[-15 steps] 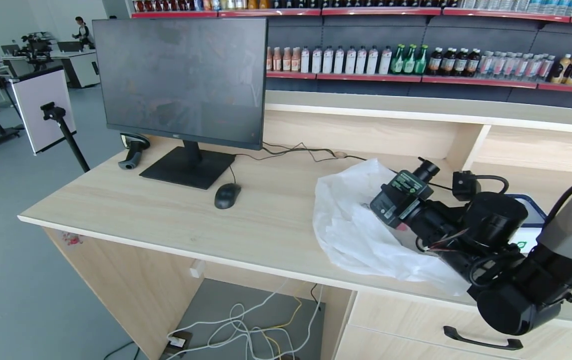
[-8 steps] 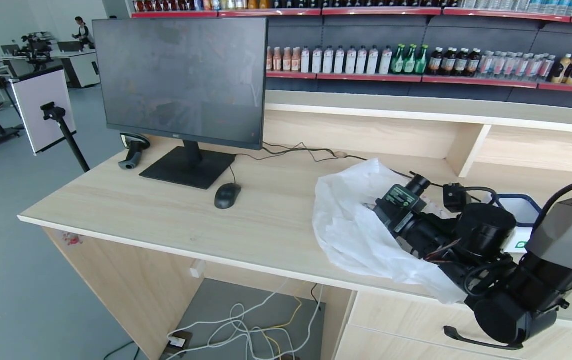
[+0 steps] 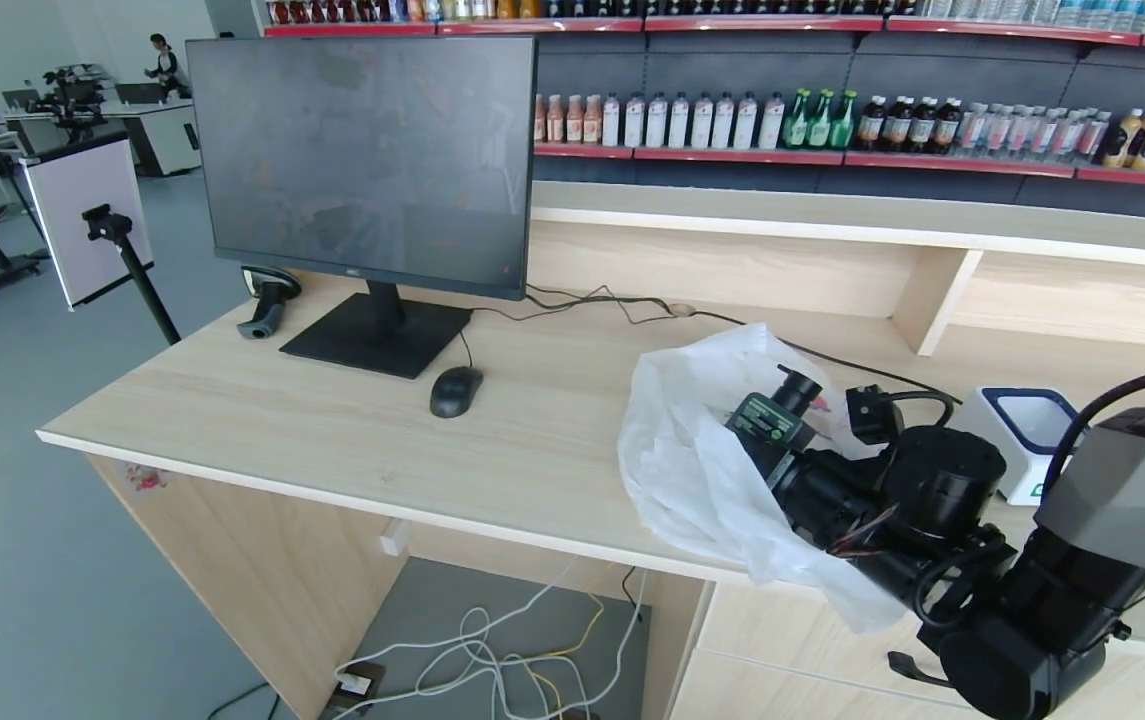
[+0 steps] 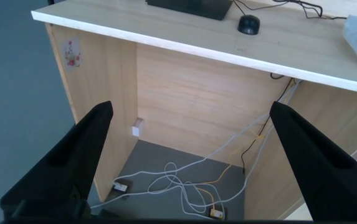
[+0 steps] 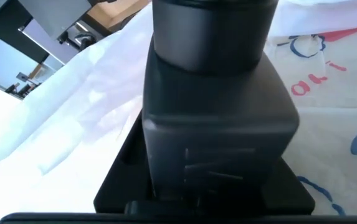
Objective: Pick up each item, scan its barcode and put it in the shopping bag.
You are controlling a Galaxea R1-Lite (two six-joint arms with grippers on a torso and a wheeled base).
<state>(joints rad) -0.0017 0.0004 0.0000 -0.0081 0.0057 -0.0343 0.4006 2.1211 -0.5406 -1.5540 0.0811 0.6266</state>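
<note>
A white plastic shopping bag (image 3: 692, 450) lies open on the wooden counter (image 3: 332, 420), toward its right end. My right arm's wrist (image 3: 770, 420) reaches into the bag's mouth, and the fingers are hidden by the plastic. In the right wrist view a black bottle held by the right gripper sits over a white packet with red and blue print (image 5: 346, 106) inside the bag. The white barcode scanner with a blue rim (image 3: 1027, 435) stands just right of the bag. My left gripper (image 4: 187, 168) hangs open and holds nothing, below the counter's front edge.
A monitor (image 3: 362, 160), a mouse (image 3: 455, 390) and a handheld scanner in its stand (image 3: 265, 300) occupy the counter's left half. A black cable (image 3: 612, 300) runs along the back. Loose cables (image 4: 190, 186) lie on the floor under the counter.
My right arm has moved down and to the left, deeper into the bag, pushing the plastic toward the counter's front edge. The scanner behind it now shows more fully.
</note>
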